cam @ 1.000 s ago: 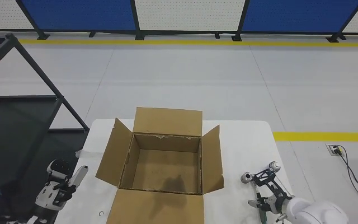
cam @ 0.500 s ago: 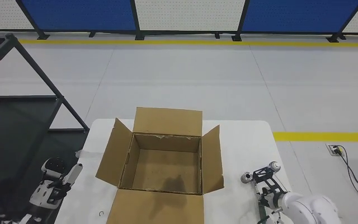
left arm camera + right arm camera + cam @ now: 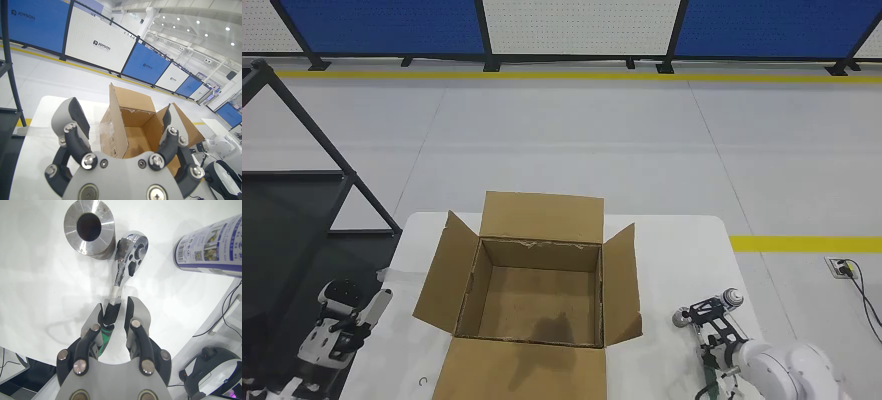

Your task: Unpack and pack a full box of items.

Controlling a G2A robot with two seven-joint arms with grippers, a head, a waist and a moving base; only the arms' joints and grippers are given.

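The cardboard box [image 3: 540, 217] is plain brown and sits on a white table [image 3: 682, 260]. The ratchet wrench [image 3: 130, 262] has a mirror-chrome head, a white tape band and a black-and-green handle. The steel cylinder [image 3: 105, 245] is shiny silver with a dark bore. The can [image 3: 208, 255] is white with violet-blue bands and a black barcode.

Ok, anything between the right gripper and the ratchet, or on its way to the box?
No: the ratchet handle lies inside the closing right gripper. Toward the box, its raised side flap stands in the path.
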